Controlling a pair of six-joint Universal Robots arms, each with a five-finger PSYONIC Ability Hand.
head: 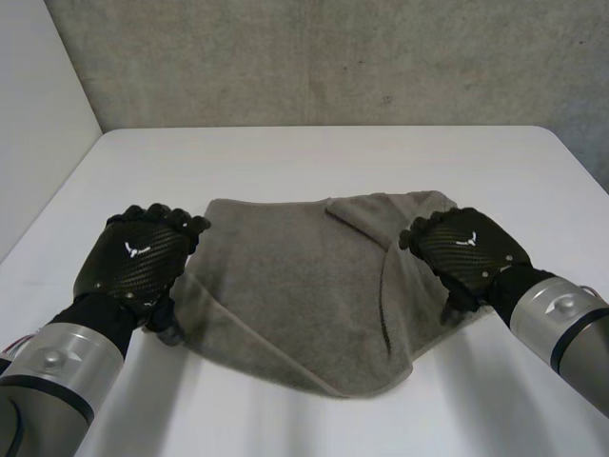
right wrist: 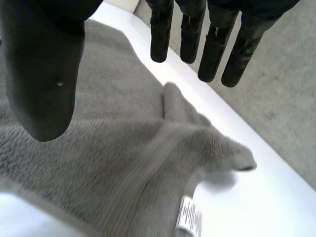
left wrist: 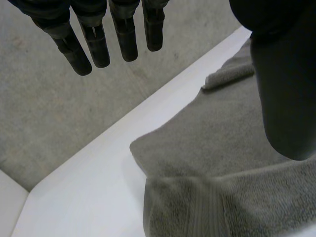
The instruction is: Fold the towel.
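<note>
Towel point(head: 295, 286) lies rumpled mid-desk point(head: 314, 157), near edge turned over and corners uneven. The fold looks barely started, with most still to do. Left hand point(head: 133, 257) is above the towel's left edge, right hand point(head: 466, 248) above its right edge. Both have straight fingers and hold nothing.

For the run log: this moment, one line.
towel: partly folded | left robot hand: open at left edge | right robot hand: open at right edge
</note>
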